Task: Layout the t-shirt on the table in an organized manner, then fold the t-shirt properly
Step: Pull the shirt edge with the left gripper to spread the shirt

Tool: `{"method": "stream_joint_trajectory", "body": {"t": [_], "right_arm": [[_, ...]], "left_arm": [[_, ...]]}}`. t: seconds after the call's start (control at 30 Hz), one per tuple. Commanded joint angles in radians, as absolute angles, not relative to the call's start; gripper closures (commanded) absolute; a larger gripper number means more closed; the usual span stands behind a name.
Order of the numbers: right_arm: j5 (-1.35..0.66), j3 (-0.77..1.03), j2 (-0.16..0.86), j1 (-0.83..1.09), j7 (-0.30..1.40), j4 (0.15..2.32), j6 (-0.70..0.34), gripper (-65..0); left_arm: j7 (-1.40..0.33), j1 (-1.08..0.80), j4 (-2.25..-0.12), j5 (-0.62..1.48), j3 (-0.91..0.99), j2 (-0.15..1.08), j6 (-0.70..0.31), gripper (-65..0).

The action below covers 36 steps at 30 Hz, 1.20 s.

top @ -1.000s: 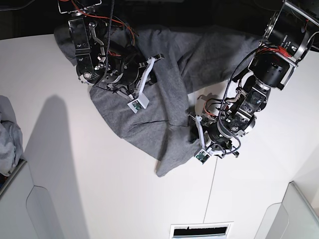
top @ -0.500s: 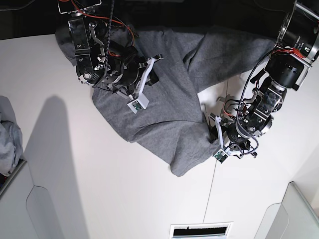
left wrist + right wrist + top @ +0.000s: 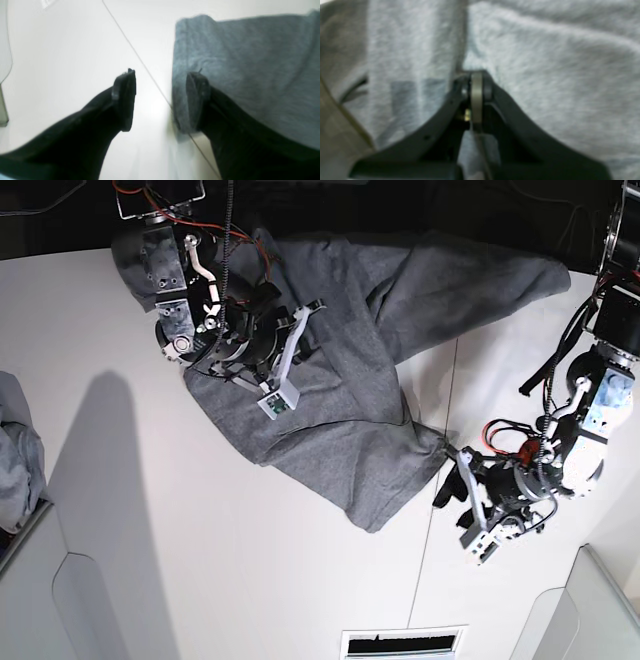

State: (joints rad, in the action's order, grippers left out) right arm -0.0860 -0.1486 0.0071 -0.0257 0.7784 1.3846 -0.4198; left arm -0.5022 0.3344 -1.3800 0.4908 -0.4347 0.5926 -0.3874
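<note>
Heather-grey short-sleeved cotton t-shirt [image 3: 340, 370] lying crumpled and only part spread on the smooth white worktop [image 3: 250, 560], toward its far edge. Broad folds running across the middle, one end reaching the right of the base view, a lower corner tapering to a point near the thin dark seam line [image 3: 430, 560].

Right claw [image 3: 250, 345] down on the shirt's upper left part in the base view, largely hidden there by its own arm and wiring. Seen from its wrist camera: right claw [image 3: 476, 80] with jaws closed tight, grey t-shirt [image 3: 545, 62] filling the view all round, a crease rising straight up from the tips. Apparently a pinch of cloth between the pads, though too blurred to be sure.

Left claw [image 3: 457, 485] raised over the worktop, just beside the shirt's pointed corner. Seen from its wrist camera: left claw [image 3: 160, 82] about half open, nothing held. One black finger [image 3: 125, 95] over bare worktop [image 3: 62, 50], the other overlapping the edge of the t-shirt [image 3: 237, 62] in view, but raised clear of the cloth. Seam line [image 3: 140, 57] passing between the two fingers.

Paler bluish-grey bundle of cloth [image 3: 15, 450] at the left edge of the base view, well apart from the shirt. Light grey angled bins [image 3: 60, 600] at the near corners.
</note>
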Motion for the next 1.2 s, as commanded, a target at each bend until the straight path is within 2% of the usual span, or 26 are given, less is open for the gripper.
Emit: {"method": "stream_joint_trajectory", "body": {"t": [0.0, 0.2, 0.37, 0.4, 0.5, 0.57, 0.7, 0.87, 1.03, 1.17], "right_arm": [[-0.045, -0.143, 0.034, -0.037, 0.805, 1.385, -0.395, 0.0], [-0.091, -0.143, 0.097, -0.053, 0.804, 1.383, -0.396, 0.0], [-0.097, -0.143, 0.105, -0.058, 0.792, 1.382, -0.396, 0.0], [-0.097, -0.143, 0.105, -0.058, 0.789, 1.382, -0.396, 0.0], [-0.097, -0.143, 0.105, -0.058, 0.789, 1.382, -0.396, 0.0], [-0.097, -0.143, 0.105, -0.058, 0.789, 1.382, -0.396, 0.0], [-0.097, -0.143, 0.105, -0.058, 0.789, 1.382, -0.396, 0.0], [-0.097, -0.143, 0.105, -0.058, 0.789, 1.382, -0.400, 0.0], [-0.097, -0.143, 0.105, -0.057, 0.789, 1.382, -0.400, 0.0], [-0.097, -0.143, 0.105, -0.058, 0.789, 1.382, -0.400, 0.0]], "left_arm": [[-0.514, 0.326, -1.414, 0.519, -0.412, 0.627, -0.419, -31.5], [-0.554, 0.111, -1.504, 0.641, -0.302, 0.758, -0.577, -29.6], [-0.611, -0.090, -1.640, 0.733, -0.204, 0.819, -0.698, -28.5], [-0.619, -0.126, -1.671, 0.748, -0.186, 0.822, -0.698, -25.4], [-0.626, -0.219, -1.744, 0.774, -0.141, 0.823, -0.698, -7.9], [-0.626, -0.263, -1.756, 0.767, -0.130, 0.823, -0.698, -0.9], [-0.625, -0.320, -1.729, 0.660, -0.130, 0.823, -0.698, 0.0], [-0.619, -0.364, -1.625, 0.629, -0.130, 0.823, -0.698, 0.0], [-0.487, -0.365, -1.487, 0.535, -0.130, 0.805, -0.698, 0.0], [-0.467, -0.347, -1.423, 0.429, -0.130, 0.745, -0.698, 0.0]]}}
